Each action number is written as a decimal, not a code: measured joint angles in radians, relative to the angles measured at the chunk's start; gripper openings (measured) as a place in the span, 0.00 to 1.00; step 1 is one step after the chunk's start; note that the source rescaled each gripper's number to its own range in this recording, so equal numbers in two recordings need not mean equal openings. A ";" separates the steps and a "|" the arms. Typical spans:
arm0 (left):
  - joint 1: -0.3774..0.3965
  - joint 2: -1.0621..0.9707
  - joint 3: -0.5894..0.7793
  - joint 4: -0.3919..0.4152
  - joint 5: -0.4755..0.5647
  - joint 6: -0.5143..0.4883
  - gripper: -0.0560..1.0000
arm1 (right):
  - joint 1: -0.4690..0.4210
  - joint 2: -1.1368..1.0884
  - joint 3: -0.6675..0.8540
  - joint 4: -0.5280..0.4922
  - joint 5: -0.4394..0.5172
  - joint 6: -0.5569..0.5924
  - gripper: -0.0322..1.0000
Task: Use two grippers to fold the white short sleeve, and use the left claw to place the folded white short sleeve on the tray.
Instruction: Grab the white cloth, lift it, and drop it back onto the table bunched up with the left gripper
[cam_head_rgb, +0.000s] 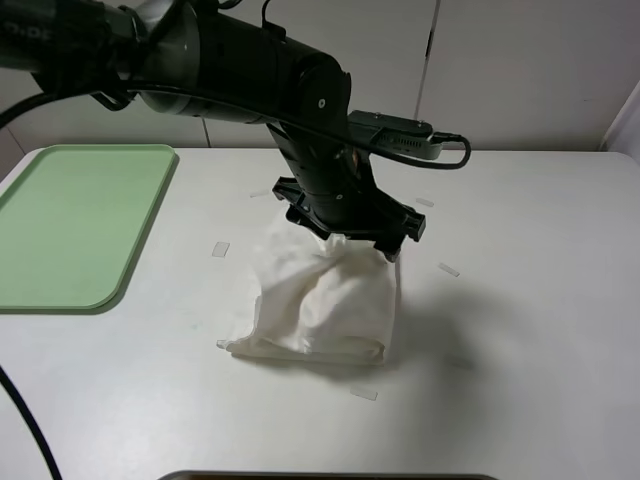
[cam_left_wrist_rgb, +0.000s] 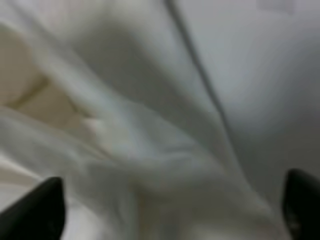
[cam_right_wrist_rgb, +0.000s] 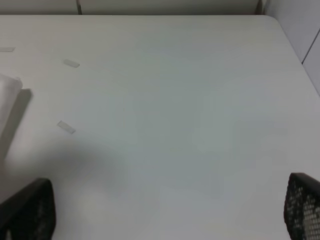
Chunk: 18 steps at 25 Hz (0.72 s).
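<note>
White panelled walls (cam_head_rgb: 500, 70) stand behind a plain white table (cam_head_rgb: 530, 320), and on that table we see the white short sleeve (cam_head_rgb: 330, 300) lying near the middle as a bunched, partly folded heap. Its lower edge rests flat on the table, while its upper part rises in a crumpled peak to the left gripper (cam_head_rgb: 355, 228), which hangs directly over it at the end of a thick black arm reaching in from the upper left of the high view. In the left wrist view, blurred white folds fill the left and middle, with bare table on the right. The two black fingertips (cam_left_wrist_rgb: 40, 207) sit far apart at opposite sides with cloth spread between them, so we read these jaws as released and spread wide; we cannot tell whether they touch the fabric. The tray (cam_head_rgb: 70, 225) lies at the left edge of the table, pale green and well apart from the shirt. Small pale tape strips (cam_head_rgb: 220, 249) dot the table around the cloth. We do not see the right gripper (cam_right_wrist_rgb: 165, 212) in the high view; its own wrist view shows its mesh-patterned fingertips (cam_right_wrist_rgb: 305, 205) wide apart over bare table, jaws released and holding nothing, with a sliver of the white cloth at the side.
</note>
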 joint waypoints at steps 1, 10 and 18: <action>0.000 0.000 0.000 -0.004 -0.017 0.000 0.82 | 0.000 0.000 0.000 0.000 0.000 0.000 1.00; 0.000 -0.022 0.000 -0.073 -0.052 0.003 1.00 | 0.000 0.000 0.000 0.000 0.000 0.000 1.00; 0.005 -0.083 0.005 -0.046 0.050 0.019 1.00 | 0.000 0.000 0.000 0.000 0.000 0.000 1.00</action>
